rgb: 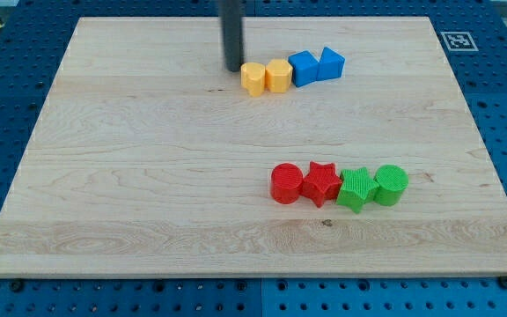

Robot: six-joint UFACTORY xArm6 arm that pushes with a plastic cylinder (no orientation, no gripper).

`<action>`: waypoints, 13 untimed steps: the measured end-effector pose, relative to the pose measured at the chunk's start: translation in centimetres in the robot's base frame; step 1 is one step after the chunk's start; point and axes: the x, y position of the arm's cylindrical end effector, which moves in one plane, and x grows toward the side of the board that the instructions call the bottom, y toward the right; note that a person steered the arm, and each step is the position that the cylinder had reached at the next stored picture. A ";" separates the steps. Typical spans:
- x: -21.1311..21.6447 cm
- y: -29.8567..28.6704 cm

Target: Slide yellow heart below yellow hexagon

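My tip: just left of the yellow heart, near the worktop top; there are no fingers, only a straight rod.
Yellow heart: touching the yellow hexagon, on its left.
Good push: I think go round above the heart, then push it gently down and right.
Arm: rod stands straight up.

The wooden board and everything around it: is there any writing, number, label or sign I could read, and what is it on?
No readable words, numbers or brand names anywhere.
The only sign: a black-and-white square marker at the wooden board's top right corner in the view; it is a pattern, not text.
The coloured blocks, such as the yellow heart and yellow hexagon, carry no markings, nor does my tip.
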 end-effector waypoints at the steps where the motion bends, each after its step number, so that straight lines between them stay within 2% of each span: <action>1: 3.3 1.7; 2: 4.1 1.6; 3: 3.5 -6.2; 4: 4.5 -9.3; 5: 8.4 -4.2; 6: 7.6 -0.2; 7: 5.9 1.0; 8: 6.8 -1.3; 9: 1.2 -2.5; 10: 0.9 1.8; 11: 4.0 3.3; 12: 4.3 3.0; 13: 3.9 -2.5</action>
